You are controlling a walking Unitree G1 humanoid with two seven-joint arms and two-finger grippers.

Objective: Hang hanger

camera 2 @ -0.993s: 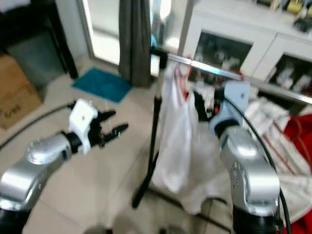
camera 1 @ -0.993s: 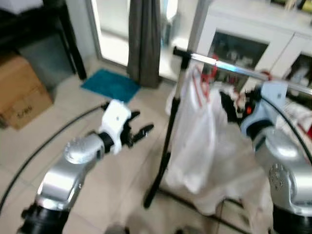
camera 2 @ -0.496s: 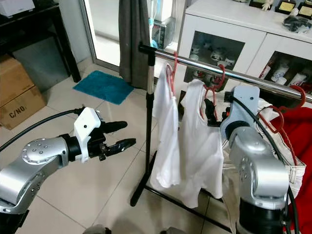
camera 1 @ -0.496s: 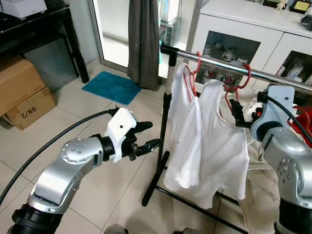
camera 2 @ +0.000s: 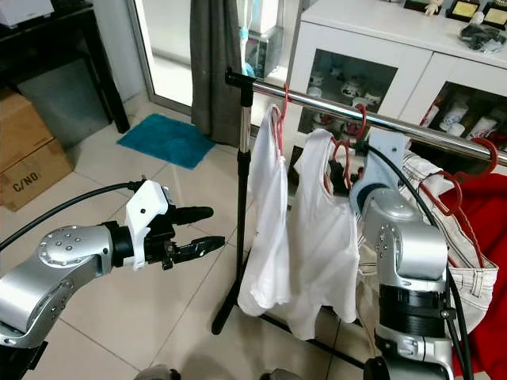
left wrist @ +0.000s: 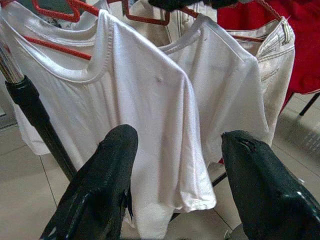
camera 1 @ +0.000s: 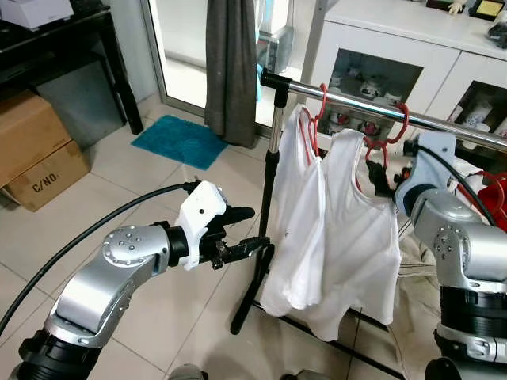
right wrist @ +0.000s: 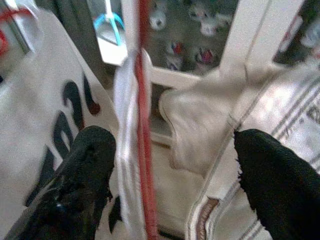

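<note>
Nearby, white shirts [camera 1: 341,229] are hung on red hangers [camera 2: 342,150] beyond the left pincer [camera 1: 247,233], spread apart; the right pincer [right wrist: 170,165], also apart, straddles one hanger.

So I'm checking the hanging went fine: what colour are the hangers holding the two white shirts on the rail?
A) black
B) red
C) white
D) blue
B: both white shirts hang from red hangers hooked over the silver rail, and the right pincer is open around the nearer hanger's red wire.
</note>
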